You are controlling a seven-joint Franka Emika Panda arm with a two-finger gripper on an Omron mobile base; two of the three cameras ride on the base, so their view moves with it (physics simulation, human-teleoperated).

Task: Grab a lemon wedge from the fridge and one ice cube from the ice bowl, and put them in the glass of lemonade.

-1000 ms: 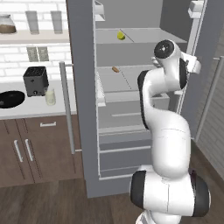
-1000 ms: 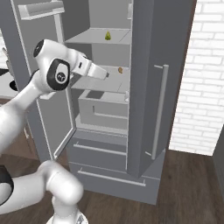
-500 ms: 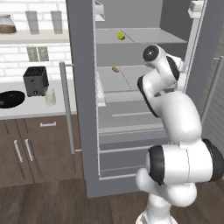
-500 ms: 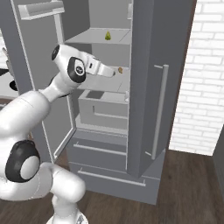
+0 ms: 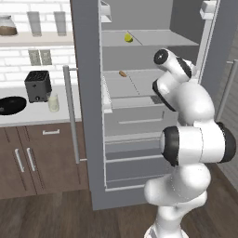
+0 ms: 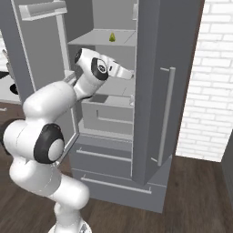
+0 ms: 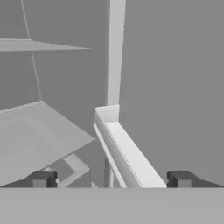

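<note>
The gripper (image 7: 111, 179) stood wide open with nothing between its two dark fingertips (image 7: 43, 179), which poked up at the bottom of the hand view. Just past them ran a pale rail of a door bin (image 7: 127, 153), its far end meeting a pale vertical strip; the lower part of the bin was cut off. A grey shelf (image 7: 39, 131) lay to one side of it, and nothing on it could be made out.

In the left base view the arm's own bulk covered the right half of the fridge (image 5: 88, 116) interior, so the hand itself was hidden behind the wrist and elbow. In the right base view the hand (image 6: 122, 71) reached into the fridge at middle-shelf height, its tips lost behind the edge of the right door.

Deeper in the fridge, a small brown-orange item (image 5: 122, 73) lay on the middle shelf. The lemon wedge (image 5: 128, 38) sat on the top shelf, nearer the front, above and well apart from the hand; it was too small to make out its shape closely.

Left of the fridge, on the counter (image 5: 28, 118), stood the glass of lemonade (image 5: 54, 102), just beside the toaster (image 5: 38, 86). The ice bowl (image 5: 11, 105) lay further left, partly cut off by the picture's edge; its contents could not be seen.
</note>
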